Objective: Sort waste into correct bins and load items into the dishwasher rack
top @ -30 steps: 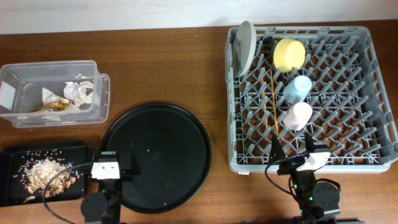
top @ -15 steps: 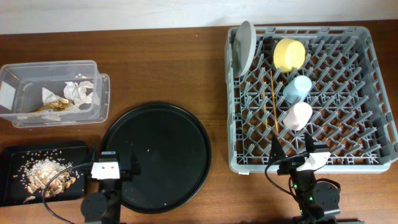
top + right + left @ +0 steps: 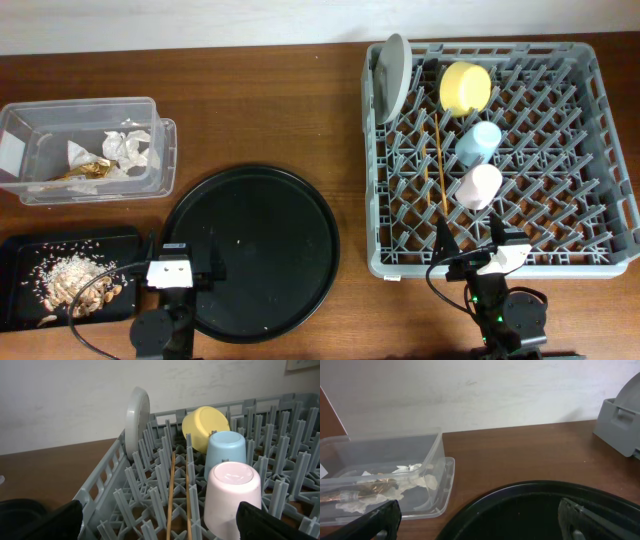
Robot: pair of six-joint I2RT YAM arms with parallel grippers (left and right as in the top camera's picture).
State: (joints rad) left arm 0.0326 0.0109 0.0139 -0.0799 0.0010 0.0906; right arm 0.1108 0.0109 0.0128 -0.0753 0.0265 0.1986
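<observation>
1. Overhead, we judge the sorting done: plate (image 3: 393, 75), yellow bowl (image 3: 465, 86), light blue cup (image 3: 479, 141), pink cup (image 3: 479, 185) and chopsticks (image 3: 437, 165) sit in the dishwasher rack (image 3: 560, 262).
2. Napkins (image 3: 128, 146) and wrapper (image 3: 85, 172) lie in the clear tub (image 3: 30, 140), and food scraps (image 3: 75, 277) lie on the flat black tray (image 3: 20, 250).
3. We think the next move calls only for a check.
4. Both arms sit low at the table's (image 3: 250, 100) near edge. The left tool (image 3: 480, 522) and right tool (image 3: 160, 520) gape wide, holding nothing.
</observation>
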